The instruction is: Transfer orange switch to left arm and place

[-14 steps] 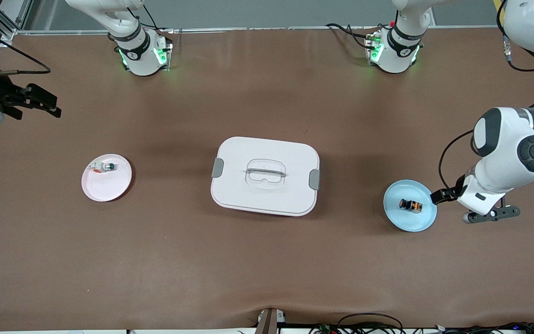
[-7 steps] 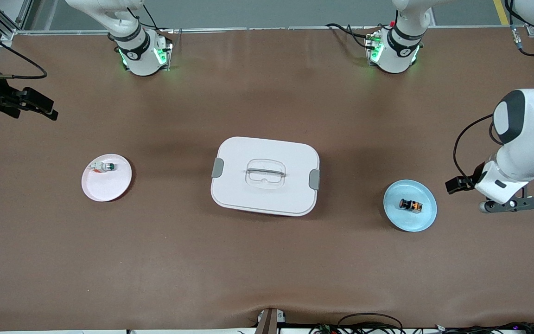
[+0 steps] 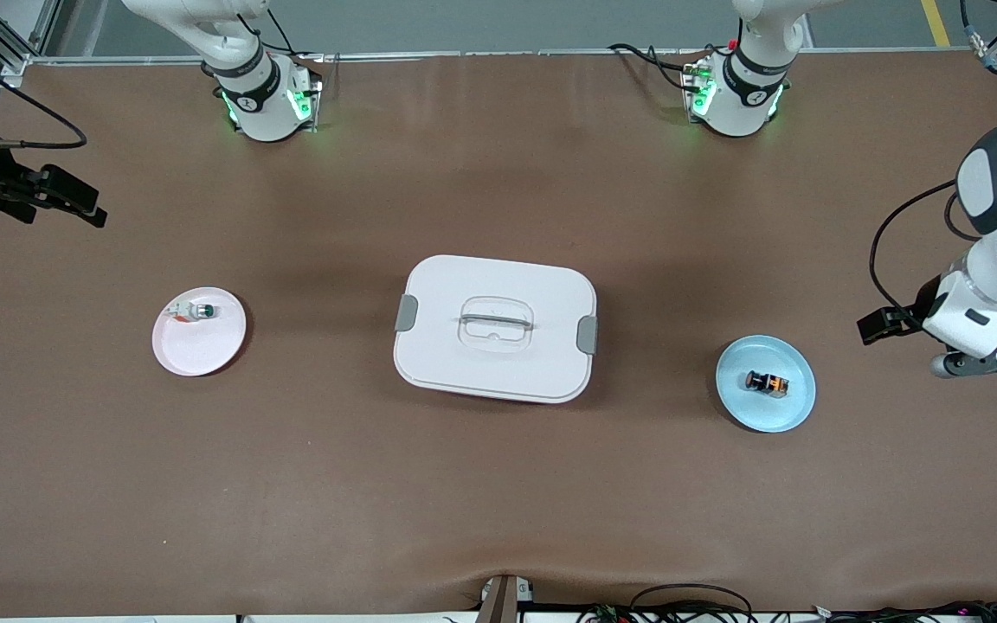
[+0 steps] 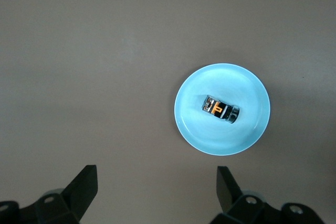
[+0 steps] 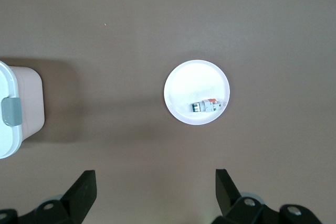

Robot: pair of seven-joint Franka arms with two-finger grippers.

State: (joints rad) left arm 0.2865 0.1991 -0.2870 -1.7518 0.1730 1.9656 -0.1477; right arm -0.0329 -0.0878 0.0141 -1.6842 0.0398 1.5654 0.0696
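The orange switch (image 3: 767,382) (image 4: 220,109) lies on its side on a blue plate (image 3: 788,415) (image 4: 199,129) toward the left arm's end of the table. My left gripper (image 3: 884,324) (image 4: 157,174) hangs open and empty over bare table beside that plate, out toward the table's end. The white box (image 3: 464,363) (image 5: 13,108) stands in the middle of the table, lid on. My right gripper (image 3: 74,197) (image 5: 156,177) is open and empty over bare table at the right arm's end.
A pink plate (image 3: 200,350) (image 5: 189,85) toward the right arm's end carries a white-and-clear part with a green cap (image 3: 196,311) (image 5: 205,106). Both arm bases (image 3: 269,104) (image 3: 736,99) stand along the table's back edge. Cables (image 3: 689,601) lie at the front edge.
The left arm has swung away from the blue plate's edge toward the table's end, staying open. The right gripper has drifted slightly outward.
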